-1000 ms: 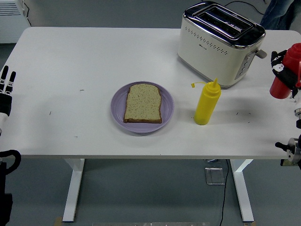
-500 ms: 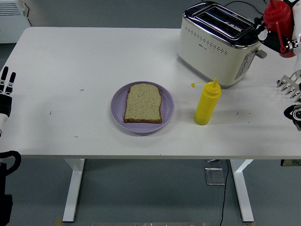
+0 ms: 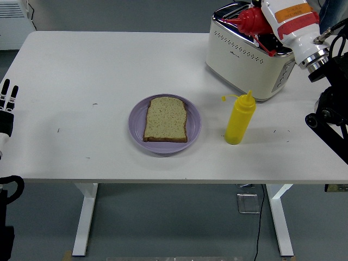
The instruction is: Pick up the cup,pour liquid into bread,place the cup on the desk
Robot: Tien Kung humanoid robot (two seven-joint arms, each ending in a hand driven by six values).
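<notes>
A red squeeze bottle (image 3: 251, 20) hangs in the air above the toaster, tipped over with its nozzle pointing left. My right hand (image 3: 261, 33) is shut on it, mostly hidden under the white forearm with an orange label. A slice of brown bread (image 3: 165, 119) lies flat on a purple plate (image 3: 136, 129) at the table's middle, well left of and nearer than the bottle. My left hand (image 3: 6, 106) rests at the left edge, fingers straight, holding nothing.
A cream and chrome toaster (image 3: 239, 60) stands at the back right, directly under the red bottle. A yellow squeeze bottle (image 3: 239, 119) stands upright between toaster and plate. The white table (image 3: 81, 70) spans the view. Blue trousers of a person (image 3: 333, 7) show at the top right.
My right arm has swung the red bottle up from the right edge and leftward over the toaster, tilting it onto its side. The left hand has not moved.
</notes>
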